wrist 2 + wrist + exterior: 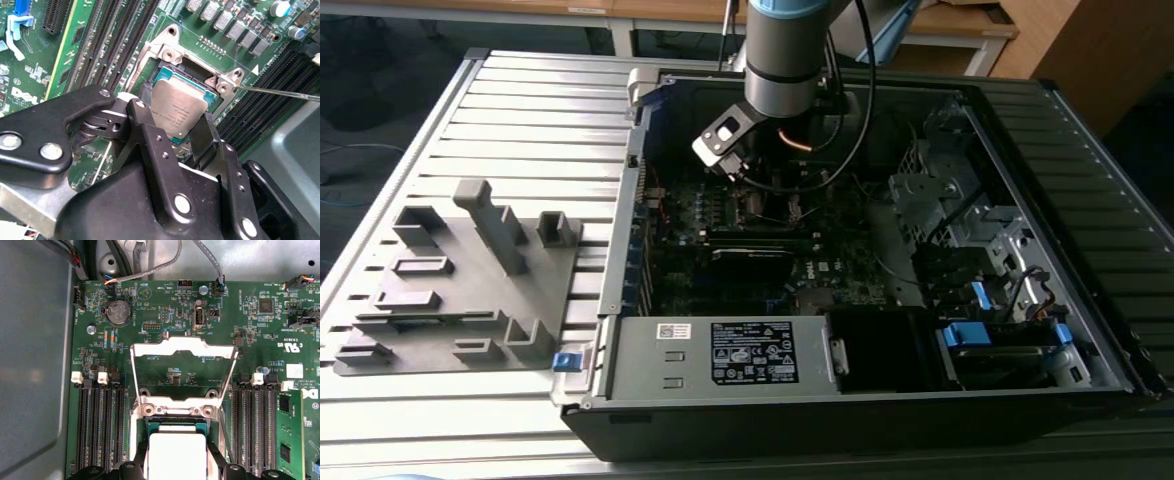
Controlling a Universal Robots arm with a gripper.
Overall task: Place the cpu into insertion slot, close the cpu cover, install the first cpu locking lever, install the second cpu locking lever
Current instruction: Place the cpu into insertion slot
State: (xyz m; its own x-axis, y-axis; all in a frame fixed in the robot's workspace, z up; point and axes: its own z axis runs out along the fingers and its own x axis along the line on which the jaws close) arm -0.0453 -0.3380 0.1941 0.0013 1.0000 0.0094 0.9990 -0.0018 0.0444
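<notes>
In both wrist views my gripper (175, 127) (177, 467) is shut on the cpu (177, 107) (177, 452), a flat silver square held by two opposite edges between the black fingers (145, 130). The cpu hangs tilted just over the insertion slot (172, 75) (175, 426), the cpu's own teal edge showing beyond its silver lid. The cpu cover (185, 343), a thin silvery frame, stands swung open on its hinge past the slot. A thin locking lever (280, 93) sticks out sideways from the socket's corner. In the exterior view the gripper (744, 175) reaches down into the open computer case (620, 330).
Black memory slots (100, 425) (252, 425) flank the socket on both sides. Cables (150, 267) run along the board's far edge. A power supply (720, 355) sits in the case's near side. A grey fixture tray (454, 270) lies outside the case, on the exterior view's left.
</notes>
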